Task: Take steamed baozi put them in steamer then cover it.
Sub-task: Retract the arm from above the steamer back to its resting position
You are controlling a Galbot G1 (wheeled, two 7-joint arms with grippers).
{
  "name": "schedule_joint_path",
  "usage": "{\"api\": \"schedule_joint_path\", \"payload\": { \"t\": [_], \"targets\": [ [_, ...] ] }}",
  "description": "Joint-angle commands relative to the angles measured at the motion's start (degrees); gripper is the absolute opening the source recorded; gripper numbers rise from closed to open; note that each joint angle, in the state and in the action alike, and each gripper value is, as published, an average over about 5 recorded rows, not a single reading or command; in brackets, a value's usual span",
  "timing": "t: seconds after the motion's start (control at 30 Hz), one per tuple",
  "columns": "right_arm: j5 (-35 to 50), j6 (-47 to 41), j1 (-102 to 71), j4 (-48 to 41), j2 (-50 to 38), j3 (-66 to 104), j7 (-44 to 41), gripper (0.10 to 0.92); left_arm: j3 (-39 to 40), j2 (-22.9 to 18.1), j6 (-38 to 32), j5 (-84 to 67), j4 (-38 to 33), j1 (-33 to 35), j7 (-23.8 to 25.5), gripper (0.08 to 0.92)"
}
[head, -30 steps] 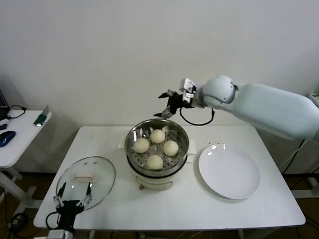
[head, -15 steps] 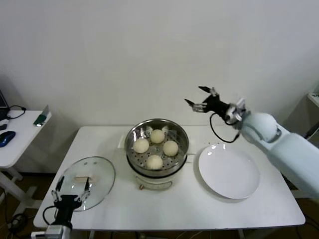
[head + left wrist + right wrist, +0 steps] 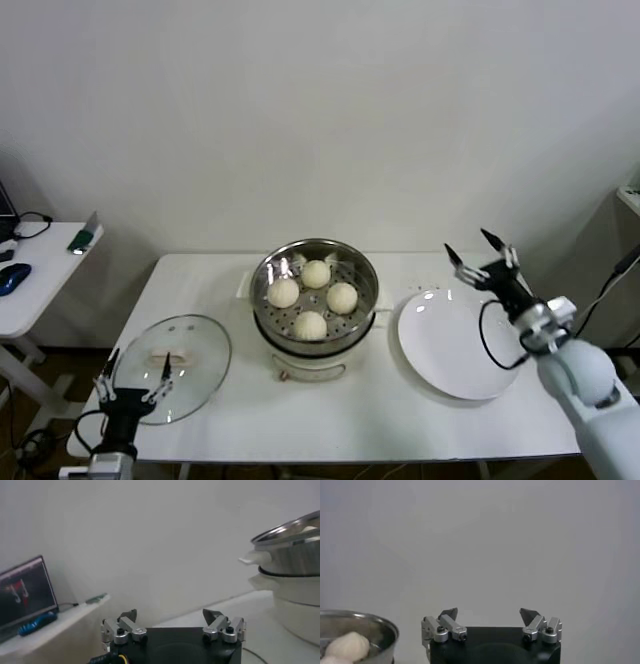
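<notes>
Four steamed baozi (image 3: 312, 297) sit in the steamer (image 3: 315, 300) at frame centre, the cover (image 3: 173, 365) lies lower left by the wide-open, empty left gripper (image 3: 133, 377), and the right gripper (image 3: 478, 250), spread empty, hovers centre-right above the white plate (image 3: 458, 345).

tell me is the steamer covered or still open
Open. The steamer shows four steamed baozi uncovered on its tray, and the cover lies flat on the table to its left.

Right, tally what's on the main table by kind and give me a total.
Buns: 4, all in the steamer
Steamer: 1
Glass lid: 1, beside the steamer
White plate: 1, nothing on it
Total: 7
</notes>
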Motion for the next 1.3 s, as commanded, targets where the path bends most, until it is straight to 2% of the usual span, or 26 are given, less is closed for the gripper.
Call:
{"api": "schedule_joint_path", "payload": {
  "t": [0.03,0.13,0.27,0.57,0.73,0.93,1.3],
  "targets": [
    [-6.8,7.9,-22.8,0.9,13.7,9.8,-2.3,0.823,-1.0,5.0,-2.8,21.0,-1.0,0.4,-12.5,0.823],
    [-7.7,8.5,-24.1,0.7,15.8,9.3,-2.4,0.823,-1.1,7.6,-2.1,31.5,-1.5,0.9,-15.9,0.823],
    [-8.2,9.2,-25.0,0.3,18.0,8.8,-2.2,0.823,-0.5,9.5,-1.1,44.7,0.7,0.9,-17.6,0.823],
    [-9.1,11.7,-25.4,-2.2,19.3,8.2,-2.0,0.823,1.9,8.3,-0.9,64.5,12.7,-1.5,-16.7,0.823],
    [-8.6,12.2,-24.9,-2.9,19.2,8.2,-1.9,0.823,1.7,6.9,0.8,66.9,18.0,-3.9,-16.9,0.823],
    [-8.7,12.3,-23.9,-3.8,19.6,7.9,-1.9,0.823,1.1,5.4,2.6,66.6,20.7,-6.5,-18.1,0.823],
    [-9.3,12.2,-24.5,-3.0,20.3,7.9,-2.0,0.823,2.5,5.0,2.4,67.0,25.7,-11.9,-18.5,0.823]
  ]
}}
